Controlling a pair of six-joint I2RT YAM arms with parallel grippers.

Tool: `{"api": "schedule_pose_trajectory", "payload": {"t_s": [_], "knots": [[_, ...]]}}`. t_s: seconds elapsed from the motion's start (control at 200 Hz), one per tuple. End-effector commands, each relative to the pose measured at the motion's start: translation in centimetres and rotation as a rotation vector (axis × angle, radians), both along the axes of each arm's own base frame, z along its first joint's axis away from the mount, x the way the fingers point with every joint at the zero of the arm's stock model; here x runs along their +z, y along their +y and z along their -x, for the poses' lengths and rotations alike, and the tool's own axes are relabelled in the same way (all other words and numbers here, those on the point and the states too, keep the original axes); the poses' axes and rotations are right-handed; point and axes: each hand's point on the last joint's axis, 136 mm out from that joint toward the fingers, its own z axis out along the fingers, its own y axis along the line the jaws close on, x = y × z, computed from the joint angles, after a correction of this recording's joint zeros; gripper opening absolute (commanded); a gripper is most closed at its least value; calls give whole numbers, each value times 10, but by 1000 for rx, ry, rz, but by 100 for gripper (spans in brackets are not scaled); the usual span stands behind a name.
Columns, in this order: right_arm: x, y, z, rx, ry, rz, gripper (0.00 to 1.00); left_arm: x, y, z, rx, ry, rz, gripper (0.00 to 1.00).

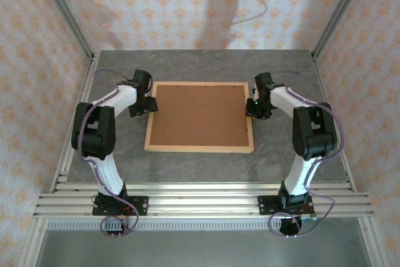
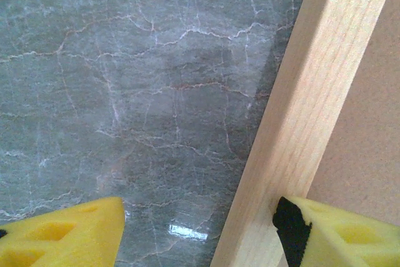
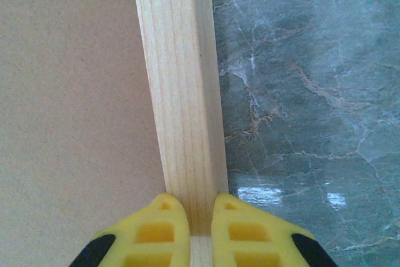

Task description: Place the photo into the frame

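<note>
The light wooden frame [image 1: 199, 149] lies flat on the table, its opening covered by a plain brown backing board [image 1: 199, 114]. The photo is hidden. My left gripper [image 1: 147, 105] is at the frame's left rail. In the left wrist view this gripper [image 2: 200, 239] is open: one yellow finger [image 2: 62, 236] is over the table and the other [image 2: 350, 236] over the board's edge, with the rail [image 2: 312, 92] between them. My right gripper [image 1: 251, 109] is at the right rail. In the right wrist view it [image 3: 200, 229] is shut, its tips set on top of the rail [image 3: 181, 79].
The grey marble-patterned table [image 1: 200, 67] surrounds the frame, with bare strips beside both rails [image 2: 125, 92] [image 3: 300, 92]. Aluminium posts and patterned walls close in the sides and back. A slatted metal rail [image 1: 200, 198] runs along the near edge.
</note>
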Motion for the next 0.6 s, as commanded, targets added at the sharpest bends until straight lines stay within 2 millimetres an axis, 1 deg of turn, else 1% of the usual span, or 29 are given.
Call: {"api": "schedule_pose_trajectory", "payload": {"t_s": [0.0,0.025,0.03,0.04,0.11,0.285,0.596], "knots": [[-27,-4,10,3,79,30,9,-14,-16,9,-56,68,15,70],[-27,-4,10,4,80,30,9,-14,-17,10,-60,70,16,70],[-28,-4,10,3,80,30,9,-20,-17,11,-61,84,15,70],[-28,-4,10,4,80,30,9,-24,-18,12,-63,95,15,70],[-27,-3,10,5,82,27,9,-32,-22,14,-71,117,24,70],[-28,-2,11,7,88,18,9,-46,-37,21,-106,163,57,69],[-27,3,12,12,92,-8,8,-70,-57,45,-174,289,64,68]]}}
